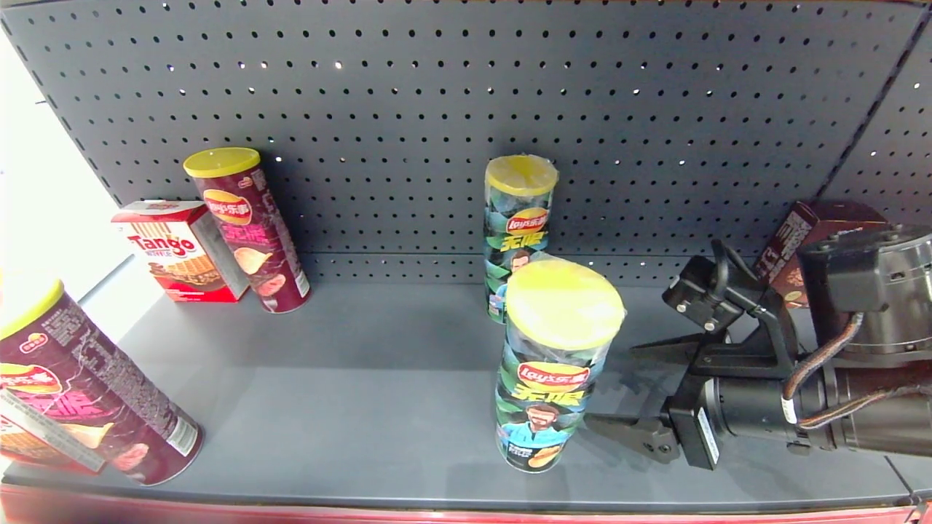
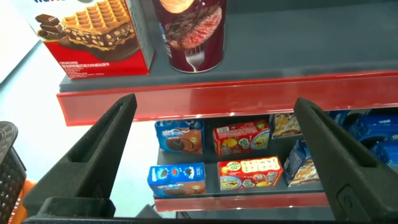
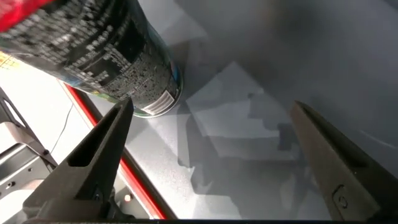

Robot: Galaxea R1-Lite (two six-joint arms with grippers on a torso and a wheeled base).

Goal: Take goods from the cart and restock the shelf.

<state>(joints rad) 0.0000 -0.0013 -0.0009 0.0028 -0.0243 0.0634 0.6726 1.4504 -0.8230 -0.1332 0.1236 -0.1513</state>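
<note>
My right claw (image 1: 615, 386), released, sits just right of the front green chip can (image 1: 550, 393), which stands upright on the shelf (image 1: 364, 407).

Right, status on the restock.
Right gripper open, beside front green can. Left gripper open, empty, facing shelf lip. Can upright on shelf. Second green can behind it.
</note>
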